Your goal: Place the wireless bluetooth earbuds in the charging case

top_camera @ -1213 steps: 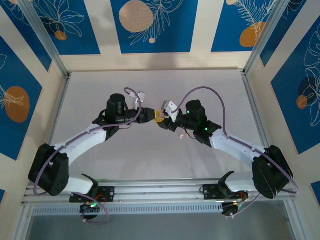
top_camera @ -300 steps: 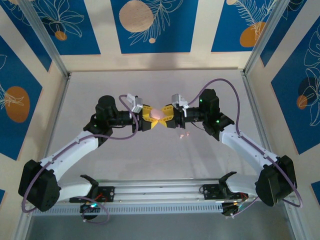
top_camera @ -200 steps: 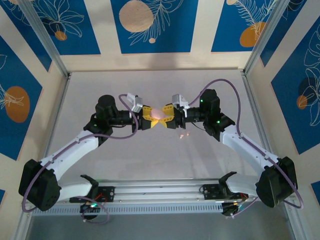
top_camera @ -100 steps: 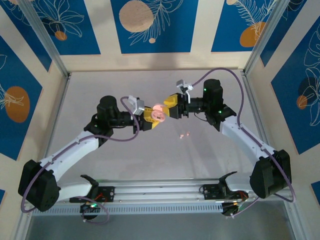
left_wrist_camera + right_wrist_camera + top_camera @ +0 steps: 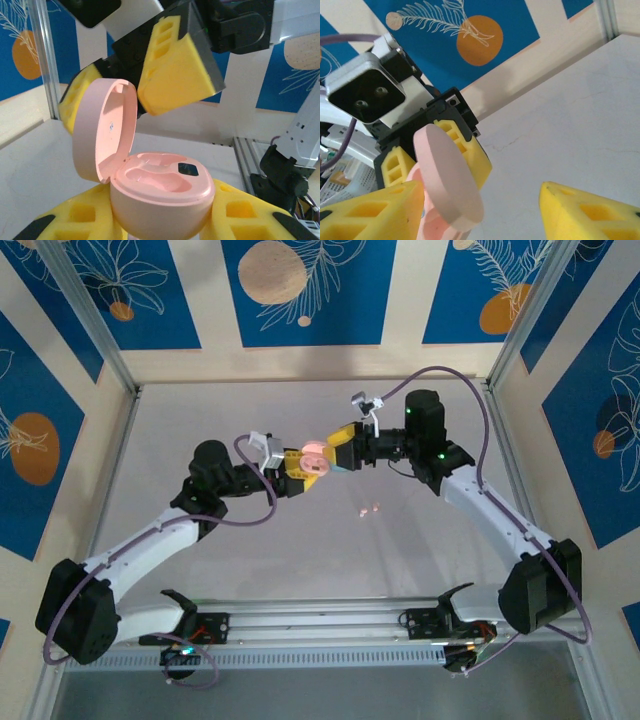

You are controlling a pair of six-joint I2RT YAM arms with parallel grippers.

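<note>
Pink pebble-shaped plastic charging case [image 5: 160,190] open, wells empty.
Left tool [image 5: 298,469] pinching case, right tool [image 5: 338,452] spread alongside; tiny pink earbuds [image 5: 368,509] near case, uninserted.

One charging case [image 5: 312,461], two earbuds [image 5: 361,511], a left tool [image 5: 299,466] and a right tool [image 5: 338,451].

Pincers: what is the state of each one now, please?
Left pincer: closed on the pink charging case.
Right pincer: open, holding nothing.
</note>
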